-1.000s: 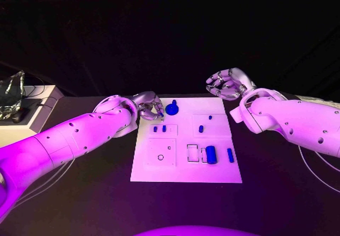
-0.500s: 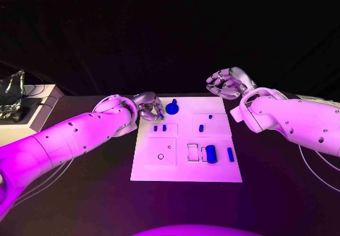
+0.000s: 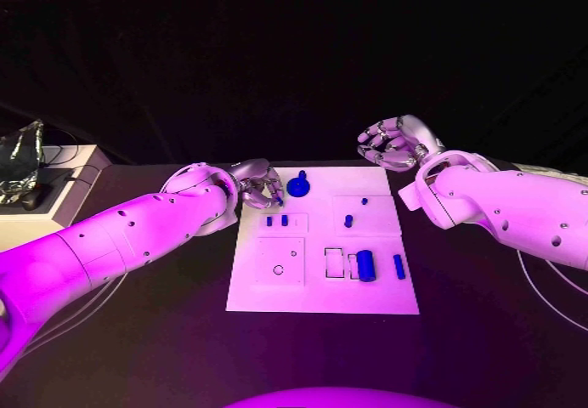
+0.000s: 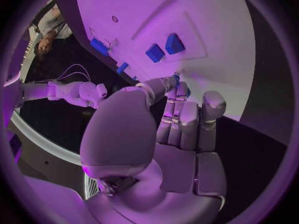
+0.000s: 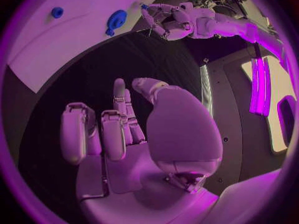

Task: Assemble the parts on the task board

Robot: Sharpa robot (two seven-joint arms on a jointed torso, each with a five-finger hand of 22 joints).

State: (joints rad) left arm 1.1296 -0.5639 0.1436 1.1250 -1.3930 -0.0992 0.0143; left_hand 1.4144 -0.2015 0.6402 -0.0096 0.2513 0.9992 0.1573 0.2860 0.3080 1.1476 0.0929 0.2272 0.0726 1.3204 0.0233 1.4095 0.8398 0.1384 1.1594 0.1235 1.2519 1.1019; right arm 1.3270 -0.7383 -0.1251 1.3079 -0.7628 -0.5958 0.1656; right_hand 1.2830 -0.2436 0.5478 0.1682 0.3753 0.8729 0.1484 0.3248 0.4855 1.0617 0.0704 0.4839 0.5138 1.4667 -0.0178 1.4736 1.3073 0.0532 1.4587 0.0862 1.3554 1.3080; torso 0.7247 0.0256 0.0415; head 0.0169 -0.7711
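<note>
Fingers of the left hand (image 3: 257,190) are curled together at the task board's (image 3: 324,293) far left corner, pinching a small blue part (image 4: 177,78) at their tips. Right hand (image 3: 394,144) hovers beyond the board's far right corner, fingers curled inward, holding nothing. Other blue parts (image 3: 364,262) lie on the board.

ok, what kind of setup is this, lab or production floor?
Looks like a lab test bench, probably a demo rig: a white task board with small blue parts on a black table, dark backdrop, loose cables and equipment at the side.
</note>
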